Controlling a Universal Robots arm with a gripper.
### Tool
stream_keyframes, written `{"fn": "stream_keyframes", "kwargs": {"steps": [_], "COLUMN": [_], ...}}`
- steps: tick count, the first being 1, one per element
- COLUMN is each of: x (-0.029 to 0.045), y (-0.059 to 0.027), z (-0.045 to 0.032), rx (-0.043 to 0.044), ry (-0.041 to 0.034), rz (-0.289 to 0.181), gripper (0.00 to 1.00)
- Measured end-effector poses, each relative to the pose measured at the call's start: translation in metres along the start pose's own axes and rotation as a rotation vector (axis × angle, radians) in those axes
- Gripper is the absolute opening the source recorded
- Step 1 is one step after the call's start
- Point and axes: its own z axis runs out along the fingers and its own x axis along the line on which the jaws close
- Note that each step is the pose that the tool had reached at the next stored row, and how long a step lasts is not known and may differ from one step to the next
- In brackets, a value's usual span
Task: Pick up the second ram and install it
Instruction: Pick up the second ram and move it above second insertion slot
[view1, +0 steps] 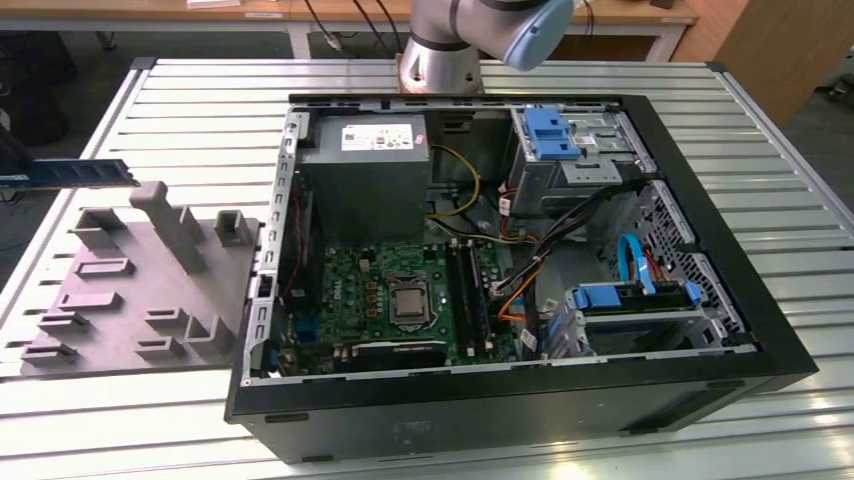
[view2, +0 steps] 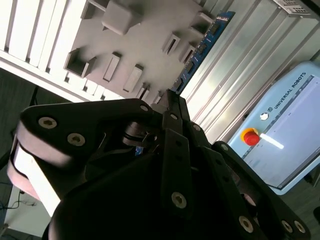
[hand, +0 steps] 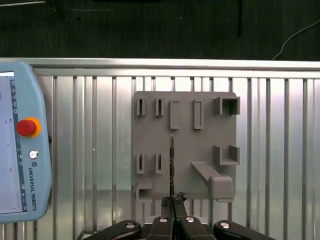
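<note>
The open computer case (view1: 534, 400) lies on its side on the slatted metal table (view1: 200, 100). Inside it are one grey power supply (view1: 363, 190), one green motherboard (view1: 354, 290), a bundle of cables (view1: 534, 245) and two blue drive brackets (view1: 550, 132) (view1: 627, 298). Whether a stick already sits in the board's black slots I cannot tell.

On the exterior view's left, just beside the case, lies one grey moulded tray (view1: 120, 300) with raised holders and slots; in the first wrist view the tray (hand: 185, 150) shows two pairs of narrow slots, all bare.

The gripper (hand: 173, 200) has its fingers pressed together on the middle of the memory stick (hand: 171, 160), which shows there as a thin dark strip, edge-on, over the tray. In the second wrist view the gripper (view2: 170, 100) holds the same stick (view2: 205, 42), its blue face running out past the tray's edge (view2: 150, 35). In the exterior view the memory stick (view1: 80, 172) hangs level beyond the tray's far corner, well apart from the case.

One control pendant (hand: 15, 165) (view2: 290, 130) with one red button (hand: 27, 127) lies on the table near the tray. The arm's base (view1: 447, 45) stands behind the case.
</note>
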Motion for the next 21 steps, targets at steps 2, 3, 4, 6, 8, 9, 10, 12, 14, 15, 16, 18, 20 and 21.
{"fn": "stream_keyframes", "kwargs": {"steps": [2,3,4,6,8,9,10,12,14,15,16,18,20,21], "x": [-0.0001,-0.0001,-0.0002,-0.0002,-0.0003,-0.0003,-0.0004,-0.0004,-0.0005,-0.0006,-0.0006,-0.0007,-0.0007,-0.0008], "y": [-0.0055,-0.0084,-0.0112,-0.017,-0.0235,-0.0264,-0.0297,-0.0366,-0.0433,-0.0464,-0.0493,-0.055,-0.0608,-0.0642], "z": [0.0003,0.0004,0.0004,0.0005,0.0008,0.0009,0.001,0.0012,0.0015,0.0016,0.0017,0.0019,0.0022,0.0024], "rx": [0.0002,0.0001,0.0001,0.0,0.0001,0.0001,0.0001,0.0,0.0001,0.0001,0.0,0.0,0.0001,0.0], "ry": [-0.0003,-0.0004,-0.0005,-0.0007,-0.0012,-0.0014,-0.0016,-0.0019,-0.0025,-0.0026,-0.0028,-0.0029,-0.0033,-0.0034], "rz": [0.0,0.0,0.0,0.0,0.0,0.0,0.0,0.0,0.0,0.0,0.0,0.0,0.0,0.0], "gripper": [0.12,0.12,0.12,0.12,0.12,0.12,0.12,0.12,0.12,0.12,0.12,0.12,0.12,0.12]}}
